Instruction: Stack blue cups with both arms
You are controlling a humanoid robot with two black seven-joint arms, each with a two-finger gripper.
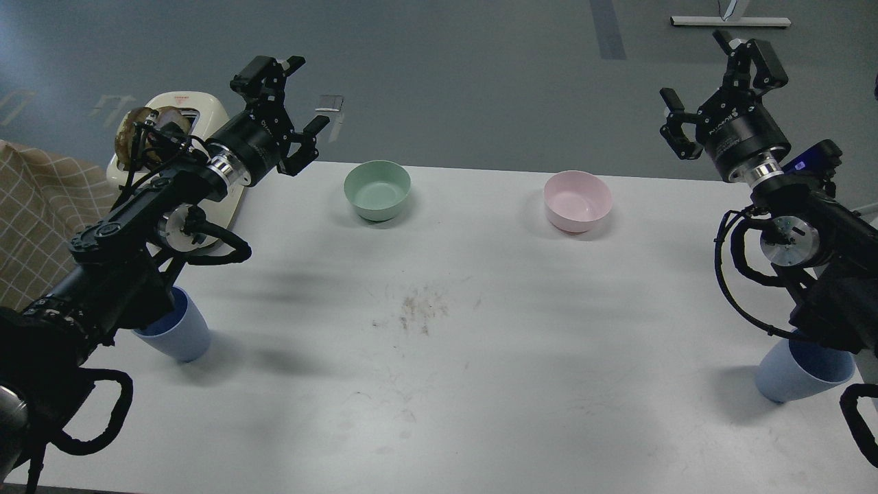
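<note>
Head view shows both blue cups upright at the near table edges, left cup (180, 335) under the left arm, right cup (799, 374) under the right arm, while left gripper (300, 96) and right gripper (713, 75) hang spread and empty at the far side.

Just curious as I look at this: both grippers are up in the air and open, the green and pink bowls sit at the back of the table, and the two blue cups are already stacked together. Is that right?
Not quite. In the head view the blue cups are not stacked: one stands near the left edge, the other near the right edge, far apart. The rest holds: left gripper and right gripper are raised and open, green bowl and pink bowl at the back.
</note>
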